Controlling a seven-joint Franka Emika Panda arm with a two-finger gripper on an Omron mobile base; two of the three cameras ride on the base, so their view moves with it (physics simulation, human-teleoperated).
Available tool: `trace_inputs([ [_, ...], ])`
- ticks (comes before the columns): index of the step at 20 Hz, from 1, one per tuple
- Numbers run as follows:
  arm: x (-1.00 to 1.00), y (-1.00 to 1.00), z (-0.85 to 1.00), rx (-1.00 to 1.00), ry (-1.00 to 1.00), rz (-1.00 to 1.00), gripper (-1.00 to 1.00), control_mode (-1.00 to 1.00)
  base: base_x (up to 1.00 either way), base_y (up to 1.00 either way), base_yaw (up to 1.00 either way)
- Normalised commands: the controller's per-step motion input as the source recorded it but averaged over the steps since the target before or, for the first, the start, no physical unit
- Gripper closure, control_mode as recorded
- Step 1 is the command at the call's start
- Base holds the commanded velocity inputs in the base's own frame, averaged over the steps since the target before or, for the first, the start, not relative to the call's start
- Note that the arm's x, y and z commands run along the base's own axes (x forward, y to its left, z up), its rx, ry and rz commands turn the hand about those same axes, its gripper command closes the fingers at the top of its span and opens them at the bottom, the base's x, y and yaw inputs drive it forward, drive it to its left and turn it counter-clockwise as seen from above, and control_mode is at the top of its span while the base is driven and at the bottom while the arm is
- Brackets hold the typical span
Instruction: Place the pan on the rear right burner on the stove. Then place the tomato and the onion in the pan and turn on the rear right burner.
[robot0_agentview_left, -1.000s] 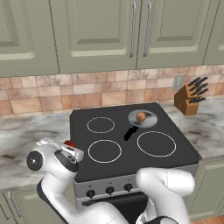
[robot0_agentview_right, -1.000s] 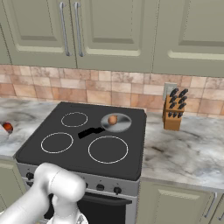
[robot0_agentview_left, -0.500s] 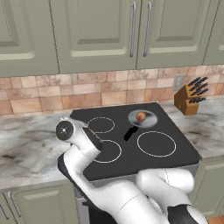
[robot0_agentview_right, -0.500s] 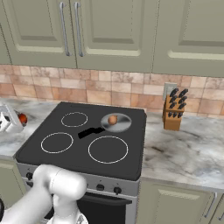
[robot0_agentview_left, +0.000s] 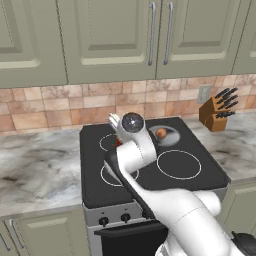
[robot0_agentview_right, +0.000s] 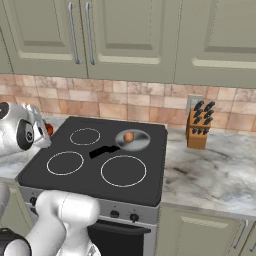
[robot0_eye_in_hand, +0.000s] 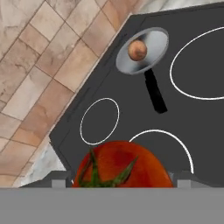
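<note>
The pan (robot0_agentview_right: 133, 139) sits on the rear right burner of the stove (robot0_agentview_right: 150, 165) with the onion (robot0_agentview_right: 129, 136) in it. The tomato (robot0_eye_in_hand: 121, 165) is between the jaws above the stove's left side. A knife block (robot0_agentview_right: 198, 131) stands on the counter (robot0_agentview_right: 220, 175) right of the stove.

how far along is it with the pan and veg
Done: the pan sits on the rear right burner with the onion inside. In hand: the tomato, between the end effector fingers over the stove. Left: dropping the tomato in, turning the burner on.

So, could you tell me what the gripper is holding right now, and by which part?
The gripper holds the tomato between its two fingertips, gripping it by its opposite sides.
</note>
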Motion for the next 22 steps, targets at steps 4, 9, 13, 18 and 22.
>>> trace_inputs([
  [4,0.18,-0.96,0.04,0.28,0.00,0.00,1.00,-1.00,0.00,0.00,0.00],
  [9,0.25,-0.88,0.00,0.23,0.00,0.00,1.00,-1.00,0.00,0.00,0.00],
  [13,0.33,-0.80,0.00,0.19,0.00,0.00,1.00,-1.00,0.00,0.00,0.00],
  [18,0.52,-0.62,0.00,0.14,0.00,0.00,1.00,-1.00,0.00,0.00,0.00],
  [22,0.69,-0.41,0.00,0.07,0.01,0.00,1.00,-1.00,0.00,0.00,0.00],
])
